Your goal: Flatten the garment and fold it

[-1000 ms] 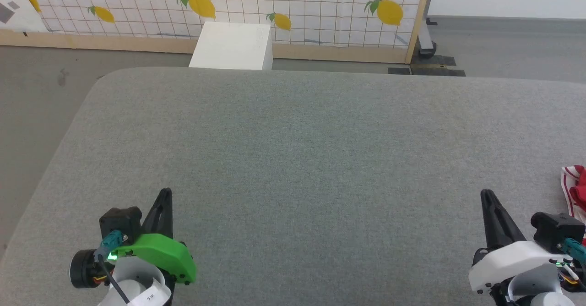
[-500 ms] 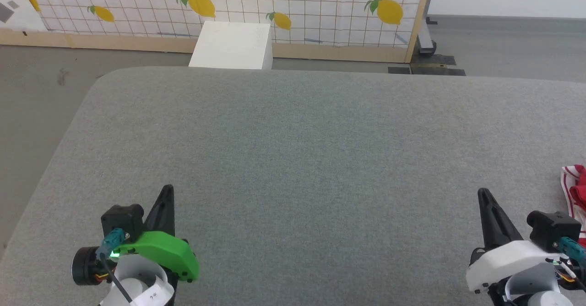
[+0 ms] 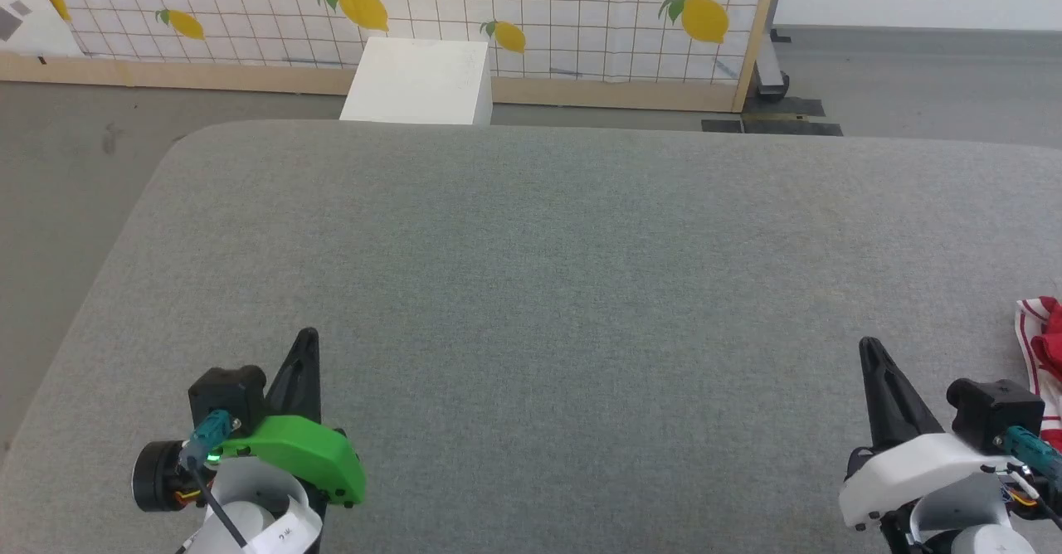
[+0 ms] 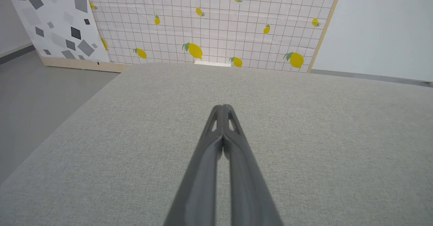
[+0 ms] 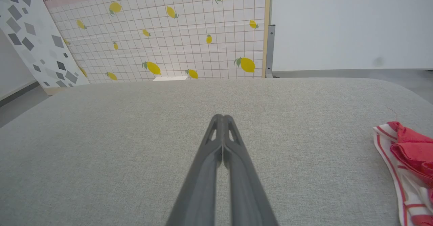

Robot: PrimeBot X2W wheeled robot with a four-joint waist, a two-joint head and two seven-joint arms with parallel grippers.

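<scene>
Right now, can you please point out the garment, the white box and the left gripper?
garment (image 5: 411,148): right wrist view, on its red folded part.
white box (image 3: 419,81): head view, middle of its visible white face.
left gripper (image 4: 223,108): left wrist view, where its closed fingertips meet.

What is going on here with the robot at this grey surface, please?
Nothing is being handled yet. The left gripper and right gripper are both shut and empty above the grey padded surface. The garment lies crumpled at the surface's right edge, beside the right gripper, untouched and not yet flattened.
</scene>
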